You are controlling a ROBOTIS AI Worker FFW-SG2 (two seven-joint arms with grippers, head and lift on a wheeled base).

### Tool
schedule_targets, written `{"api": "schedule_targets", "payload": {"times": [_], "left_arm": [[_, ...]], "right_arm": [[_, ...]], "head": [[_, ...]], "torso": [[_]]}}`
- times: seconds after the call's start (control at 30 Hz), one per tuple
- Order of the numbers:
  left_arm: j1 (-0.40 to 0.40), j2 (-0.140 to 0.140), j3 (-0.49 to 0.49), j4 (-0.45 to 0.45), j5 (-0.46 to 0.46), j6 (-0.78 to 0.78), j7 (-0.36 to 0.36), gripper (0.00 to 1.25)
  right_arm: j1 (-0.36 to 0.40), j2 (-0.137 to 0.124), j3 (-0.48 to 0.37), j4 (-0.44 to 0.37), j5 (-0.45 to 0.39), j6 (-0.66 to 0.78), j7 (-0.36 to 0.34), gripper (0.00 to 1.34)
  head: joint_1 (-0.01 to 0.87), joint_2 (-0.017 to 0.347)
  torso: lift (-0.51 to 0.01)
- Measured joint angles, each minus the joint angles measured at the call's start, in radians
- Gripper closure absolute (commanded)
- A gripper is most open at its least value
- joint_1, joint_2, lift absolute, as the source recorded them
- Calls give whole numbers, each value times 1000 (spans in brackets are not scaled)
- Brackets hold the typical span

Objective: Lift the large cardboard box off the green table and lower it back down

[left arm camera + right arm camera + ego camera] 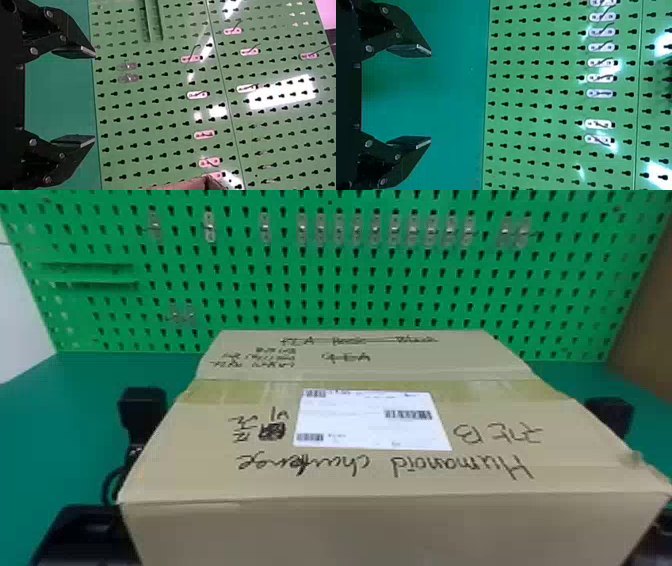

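The large cardboard box (375, 475) fills the middle and lower part of the head view, top face up, with a white label and handwriting. Its underside is hidden, so whether it touches the green table (30, 430) cannot be told. Beside its left side is my left gripper (142, 410); my right gripper (610, 415) is at its right side, partly behind the box's edge. In the left wrist view the left gripper (94, 97) stands open, nothing between its fingers. Likewise open and without anything between its fingers is the right gripper (431, 98) in the right wrist view.
Behind the box rises a green pegboard (325, 300) with small clear hooks and, at the left, a narrow shelf (90, 275). A brown panel (650, 315) stands at the far right. A brown cardboard edge (184, 185) shows in the left wrist view.
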Motion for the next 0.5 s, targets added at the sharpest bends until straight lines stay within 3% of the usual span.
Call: {"api": "schedule_targets", "payload": {"times": [0.5], "left_arm": [[-17,-2,-42,16,21,-7,21,490]], "right_arm": [[-7,20,64,0,-24,0,0,481]], "head": [[508,51]], "torso": [[-211]]}}
